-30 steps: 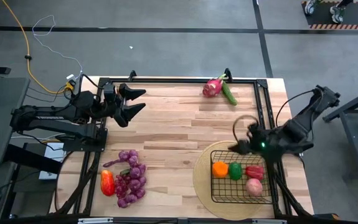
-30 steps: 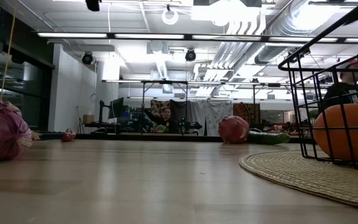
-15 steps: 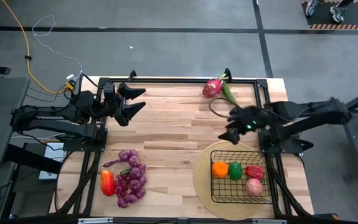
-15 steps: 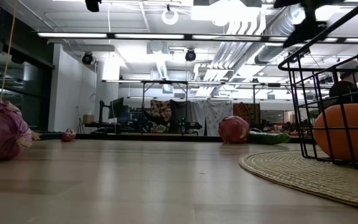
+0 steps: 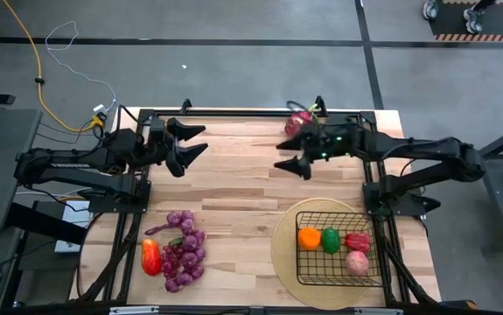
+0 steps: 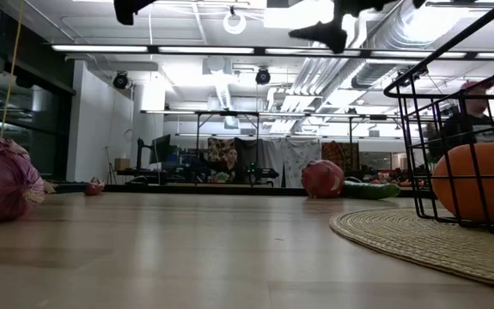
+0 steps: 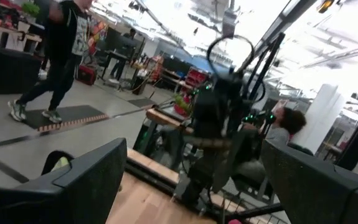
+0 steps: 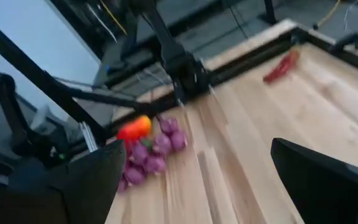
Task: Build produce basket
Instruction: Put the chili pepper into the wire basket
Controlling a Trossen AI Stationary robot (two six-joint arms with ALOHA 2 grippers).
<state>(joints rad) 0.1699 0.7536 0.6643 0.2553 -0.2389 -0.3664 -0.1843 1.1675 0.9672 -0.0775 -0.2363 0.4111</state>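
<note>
Black wire forms the basket (image 5: 338, 249), at the lower right of the high view on a round woven mat (image 5: 284, 254). It holds four pieces: one orange (image 5: 309, 237), one green pepper (image 5: 331, 240), one red pepper (image 5: 358, 241) and one pink fruit (image 5: 356, 262). At lower left lie the purple onions (image 5: 183, 249) (I cannot count them) beside one red-orange pepper (image 5: 150, 256). One dragon fruit (image 5: 300, 119) sits at the top edge. The right gripper (image 5: 289, 159) hangs near it with fingers apart; the left gripper (image 5: 193, 140), upper left, is spread too.
</note>
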